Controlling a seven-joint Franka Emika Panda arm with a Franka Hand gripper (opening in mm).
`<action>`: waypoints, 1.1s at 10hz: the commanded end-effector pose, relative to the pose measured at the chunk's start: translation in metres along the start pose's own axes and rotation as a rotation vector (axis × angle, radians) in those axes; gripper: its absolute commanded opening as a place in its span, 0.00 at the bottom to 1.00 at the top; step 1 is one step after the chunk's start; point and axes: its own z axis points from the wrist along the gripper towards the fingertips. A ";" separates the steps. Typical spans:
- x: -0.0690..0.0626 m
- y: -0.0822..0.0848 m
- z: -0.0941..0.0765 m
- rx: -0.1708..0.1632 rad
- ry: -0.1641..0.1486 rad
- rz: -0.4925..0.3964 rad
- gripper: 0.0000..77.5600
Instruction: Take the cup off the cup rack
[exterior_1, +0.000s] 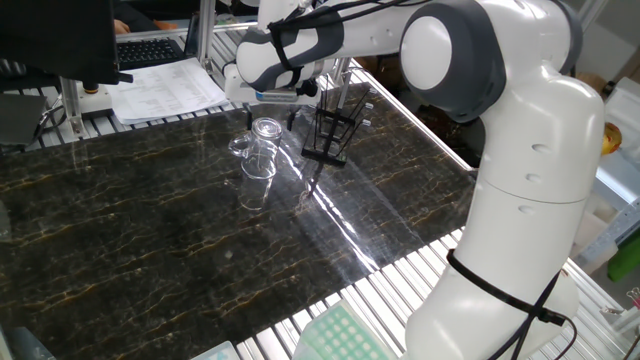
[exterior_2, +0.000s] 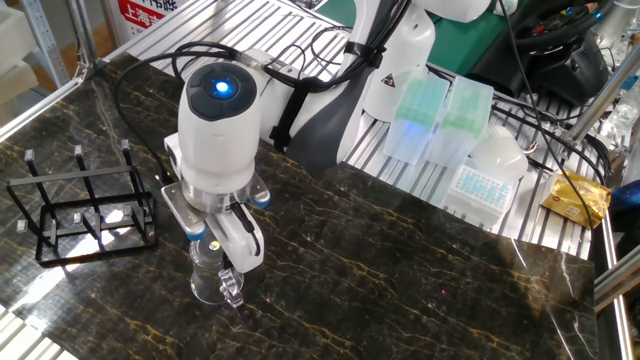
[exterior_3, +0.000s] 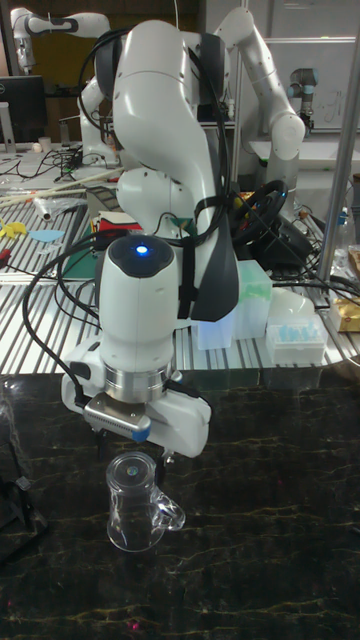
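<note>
The clear glass cup (exterior_1: 261, 153) stands upside down on the dark marble table (exterior_1: 150, 230), its handle pointing away from the cup rack. My gripper (exterior_1: 268, 112) hangs straight above it. In the tall fixed view the gripper (exterior_3: 135, 452) is open, with a dark finger on each side by the cup's upturned base. The black wire cup rack (exterior_1: 334, 130) stands a short way to the side with nothing on its pegs. The other fixed view shows the cup rack (exterior_2: 82, 205) to the left of the cup (exterior_2: 209, 281) and gripper (exterior_2: 212, 262).
My white arm base (exterior_1: 525, 240) fills the right side. Papers and a keyboard (exterior_1: 165, 85) lie behind the table. Green and blue tip boxes (exterior_2: 440, 110) and a yellow bag (exterior_2: 575, 198) sit on the slatted bench beyond the marble.
</note>
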 end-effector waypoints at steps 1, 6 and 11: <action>-0.003 0.000 -0.004 -0.005 -0.010 0.004 1.00; -0.014 0.015 -0.039 -0.055 0.028 0.031 1.00; 0.006 0.012 -0.082 -0.029 0.065 -0.022 1.00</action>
